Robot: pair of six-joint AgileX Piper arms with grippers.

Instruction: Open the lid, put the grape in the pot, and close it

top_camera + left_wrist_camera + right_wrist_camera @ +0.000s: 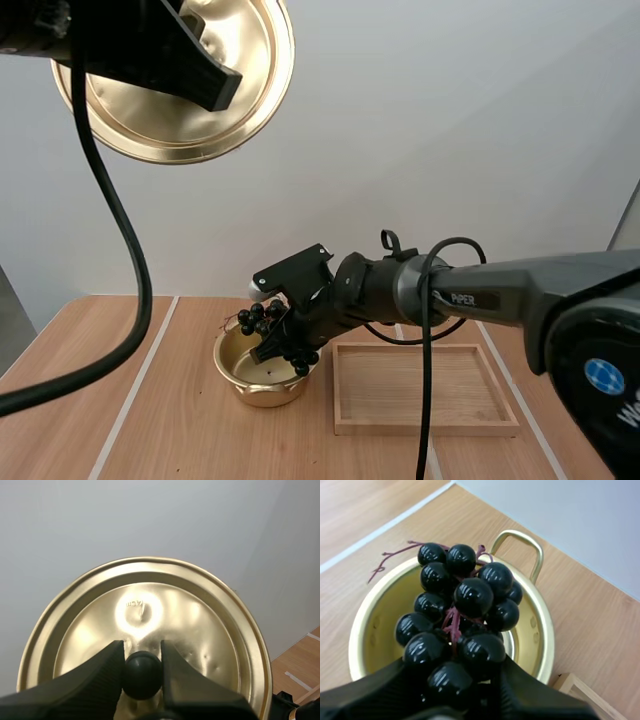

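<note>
A gold pot [236, 368] stands open on the table, left of the tray; its rim [541, 630] and one handle show under the fruit. My right gripper [283, 338] is shut on a bunch of dark grapes [268, 331], holding the bunch [462, 630] right over the pot's mouth. High above the table at the left, my left gripper [205, 85] holds the gold lid [245, 90] tilted, top showing. In the left wrist view its fingers [105, 675] pinch the lid's black knob [142, 674], with the lid [200, 625] behind it.
A shallow wooden tray [345, 420] lies right of the pot, with my right arm reaching over its far left corner. The wooden table [150, 430] has three pale stripes; bare wood lies left of the pot and in front of it.
</note>
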